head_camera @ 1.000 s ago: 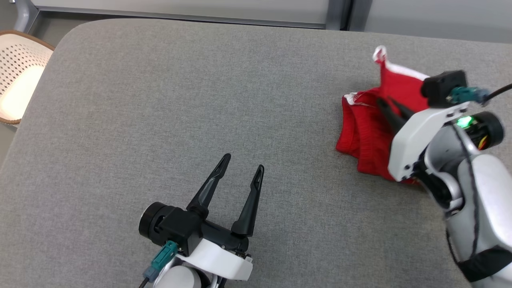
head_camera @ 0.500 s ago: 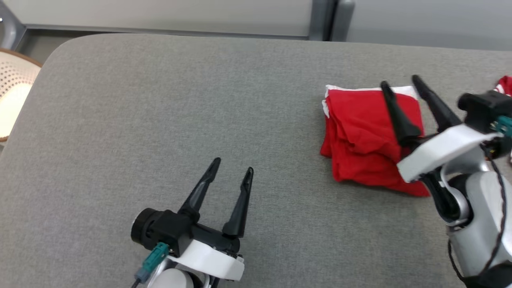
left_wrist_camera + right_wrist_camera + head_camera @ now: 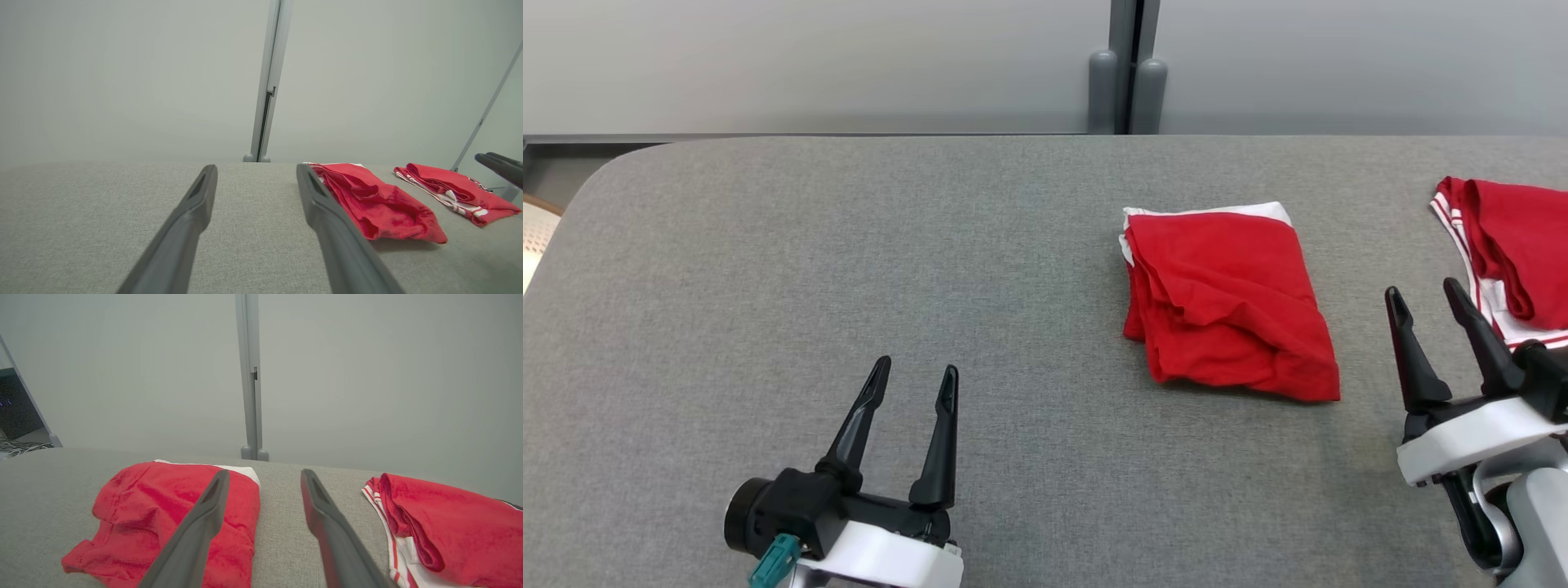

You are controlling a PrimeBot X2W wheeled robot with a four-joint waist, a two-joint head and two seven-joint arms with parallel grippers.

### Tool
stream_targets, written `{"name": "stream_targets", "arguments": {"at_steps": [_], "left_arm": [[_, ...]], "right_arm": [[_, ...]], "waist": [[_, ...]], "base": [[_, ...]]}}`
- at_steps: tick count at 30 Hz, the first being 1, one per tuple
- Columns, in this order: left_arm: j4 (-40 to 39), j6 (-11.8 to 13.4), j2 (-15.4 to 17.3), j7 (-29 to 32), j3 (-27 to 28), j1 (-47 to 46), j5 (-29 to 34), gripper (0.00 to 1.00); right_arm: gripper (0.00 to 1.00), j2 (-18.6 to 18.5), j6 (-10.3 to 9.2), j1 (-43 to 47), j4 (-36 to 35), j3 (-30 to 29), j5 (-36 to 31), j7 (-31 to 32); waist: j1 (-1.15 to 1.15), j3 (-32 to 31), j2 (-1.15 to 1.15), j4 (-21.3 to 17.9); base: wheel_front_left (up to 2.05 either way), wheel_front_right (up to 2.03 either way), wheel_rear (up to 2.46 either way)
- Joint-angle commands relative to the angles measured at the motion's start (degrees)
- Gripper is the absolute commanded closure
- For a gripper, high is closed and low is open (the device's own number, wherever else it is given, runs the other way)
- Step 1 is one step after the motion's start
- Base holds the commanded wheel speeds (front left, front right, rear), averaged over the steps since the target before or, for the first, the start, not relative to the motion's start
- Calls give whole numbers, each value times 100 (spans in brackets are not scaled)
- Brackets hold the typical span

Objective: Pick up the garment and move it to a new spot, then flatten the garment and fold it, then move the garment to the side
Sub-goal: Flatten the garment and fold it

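Table (image 3: pixel 849 245); two garments (image 3: pixel 1225 302) (image 3: pixel 1515 245); two pincers (image 3: pixel 916 367) (image 3: pixel 1422 288)

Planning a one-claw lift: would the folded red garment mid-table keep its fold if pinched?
Probably not: the garment lies in soft, wrinkled layers, so likely droops open. It looks thin, probably light. Pushed, it may bunch on the woven table.

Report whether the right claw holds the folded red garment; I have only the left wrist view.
Observer: No. In the head view the right claw stands open, to the right of the folded garment and apart from it.
Operator: Check the far left.
Observer: A pale perforated basket stands beyond the table's left corner.
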Motion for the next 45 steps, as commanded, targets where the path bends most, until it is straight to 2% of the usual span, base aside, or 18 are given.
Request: {"name": "stream_targets", "arguments": {"at_steps": [1, 4, 8, 13, 18, 25, 32, 35, 39, 43, 45], "left_arm": [[-70, -24, 19, -6, 10, 44, 28, 0], [-105, -51, 18, -6, -54, 17, 27, 0], [-120, -97, 19, -6, -220, -117, -24, 0], [-37, -144, 19, -7, -476, -224, -82, 0], [11, -119, 18, -6, -621, -320, -160, 0], [21, -77, 18, -6, -648, -422, -203, 0], [16, -51, 19, -6, -642, -390, -209, 0], [14, -53, 19, -6, -641, -377, -181, 0], [-44, -34, 18, -6, -598, -322, -162, 0], [-48, -22, 18, -6, -575, -261, -163, 0], [-45, -25, 18, -6, -568, -243, -168, 0]], "right_arm": [[100, -114, -1, -60, 98, 114, -84, -72], [100, -226, -1, -250, 247, 272, -179, -88], [100, -607, -2, -810, 666, 892, -476, -28], [100, -1167, -2, -1604, 1242, 2184, -514, 5], [100, -1529, -2, -2115, 1722, 3418, -127, -64], [100, -1517, -2, -2420, 1689, 4604, 568, -264], [100, -1208, -1, -2256, 1452, 5342, 822, -328], [100, -1122, -2, -2276, 1168, 5367, 1012, -329], [100, -1128, -2, -2203, 789, 4834, 1010, -332], [100, -1075, -2, -1960, 724, 4315, 872, -325], [100, -1025, -2, -1777, 733, 4251, 810, -325]], "waist": [[0, 47, 0, 78], [0, 115, 0, 182], [0, 305, 0, 463], [0, 512, 0, 750], [0, 642, 0, 894], [0, 730, 0, 906], [0, 656, 0, 854], [0, 599, 0, 856], [0, 517, 0, 878], [0, 433, 0, 880], [0, 392, 0, 876]], "base": [[0, 0, 0], [0, 0, 0], [0, 0, 0], [0, 0, 0], [0, 0, 0], [0, 0, 0], [0, 0, 0], [0, 0, 0], [0, 0, 0], [0, 0, 0], [0, 0, 0]]}}
